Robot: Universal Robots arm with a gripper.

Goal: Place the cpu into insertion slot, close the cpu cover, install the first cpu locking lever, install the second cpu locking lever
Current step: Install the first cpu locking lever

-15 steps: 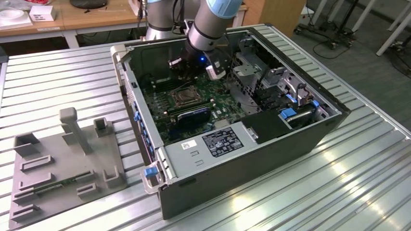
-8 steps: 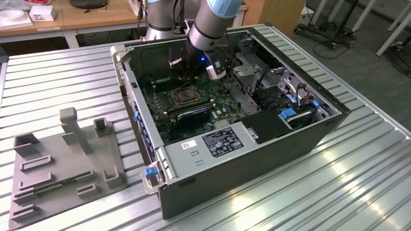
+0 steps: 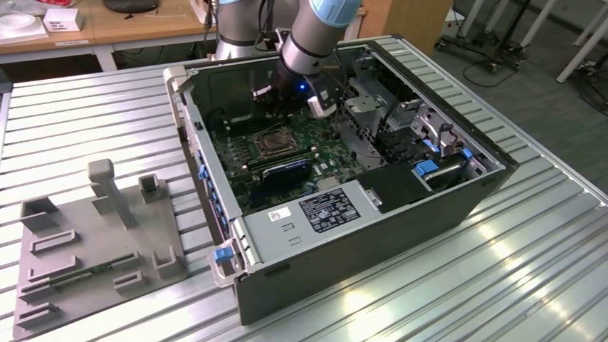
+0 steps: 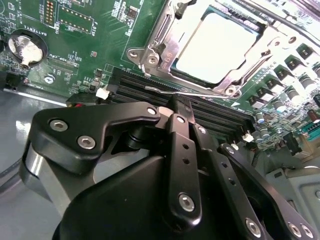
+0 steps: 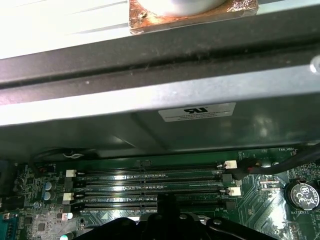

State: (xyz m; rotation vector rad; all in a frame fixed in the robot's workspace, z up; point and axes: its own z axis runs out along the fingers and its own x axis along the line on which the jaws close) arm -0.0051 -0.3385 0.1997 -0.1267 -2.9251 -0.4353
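Note:
The cpu, a pale metal square, lies in the insertion slot on the green board inside the open computer case. The silver cpu cover lies flat around it, framing its top. A thin wire locking lever runs along the socket's edge nearest my fingers. My black gripper hangs shut, with nothing between its fingers, over the long memory slots just beside the socket. In the exterior view the gripper is inside the case, a little behind the socket.
The case's metal walls and drive cage close in around the board. A coin battery sits beside the memory slots. A grey fixture plate lies on the slatted table at the exterior view's left.

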